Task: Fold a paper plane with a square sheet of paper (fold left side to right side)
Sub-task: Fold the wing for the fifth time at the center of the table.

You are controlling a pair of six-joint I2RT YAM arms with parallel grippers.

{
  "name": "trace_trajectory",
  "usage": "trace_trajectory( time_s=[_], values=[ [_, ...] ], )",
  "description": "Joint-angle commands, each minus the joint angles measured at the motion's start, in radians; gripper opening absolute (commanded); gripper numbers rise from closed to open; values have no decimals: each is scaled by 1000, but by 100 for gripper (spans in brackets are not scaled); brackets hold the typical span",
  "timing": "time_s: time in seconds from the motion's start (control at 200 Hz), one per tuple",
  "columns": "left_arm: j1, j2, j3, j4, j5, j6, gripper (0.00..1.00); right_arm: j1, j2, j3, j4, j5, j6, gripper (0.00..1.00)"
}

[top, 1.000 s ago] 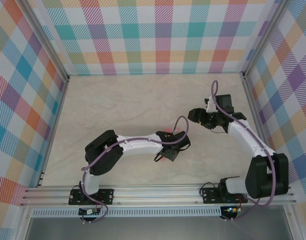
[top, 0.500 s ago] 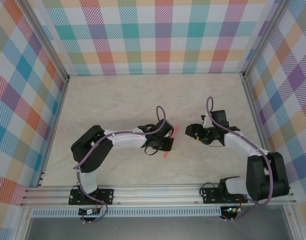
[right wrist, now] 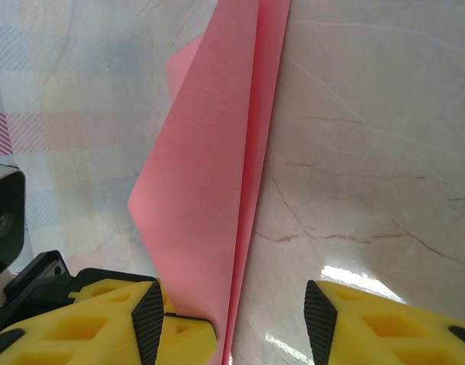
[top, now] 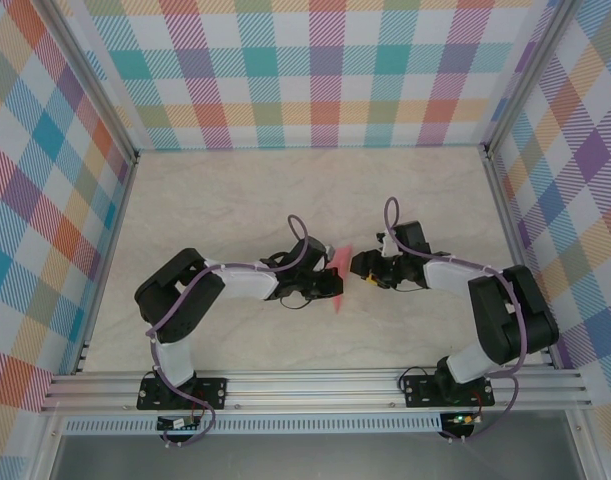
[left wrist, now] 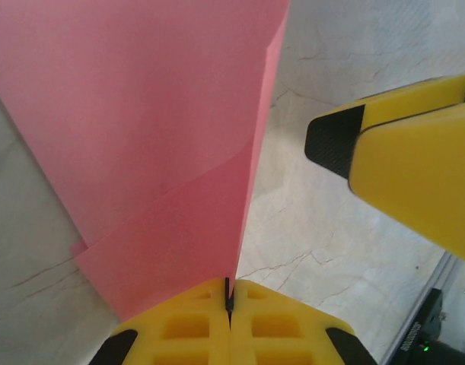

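Right claw moved in, half-open beside paper plane, left claw pinching it

One pink paper, two arms, two grippers.
A single folded sheet stands near the middle of the one worktop. Two white arms, each with one purple cable and one yellow-fingered gripper: the left gripper and the right gripper.

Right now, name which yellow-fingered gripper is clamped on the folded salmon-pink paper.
The left gripper: its fingers are pressed shut on the folded salmon-pink paper. The right gripper stands open, just to the right of it.
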Motion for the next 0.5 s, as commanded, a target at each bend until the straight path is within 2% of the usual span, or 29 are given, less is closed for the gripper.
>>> trace_trajectory(
  time_s=[0.0, 0.495],
  values=[
    [24, -38, -33, 106, 38, -66, 0, 20, 23, 19, 82, -21, 41, 53],
    [60, -45, -91, 175, 49, -130, 0, 62, 145, 96, 65, 45, 95, 45]
  ],
)
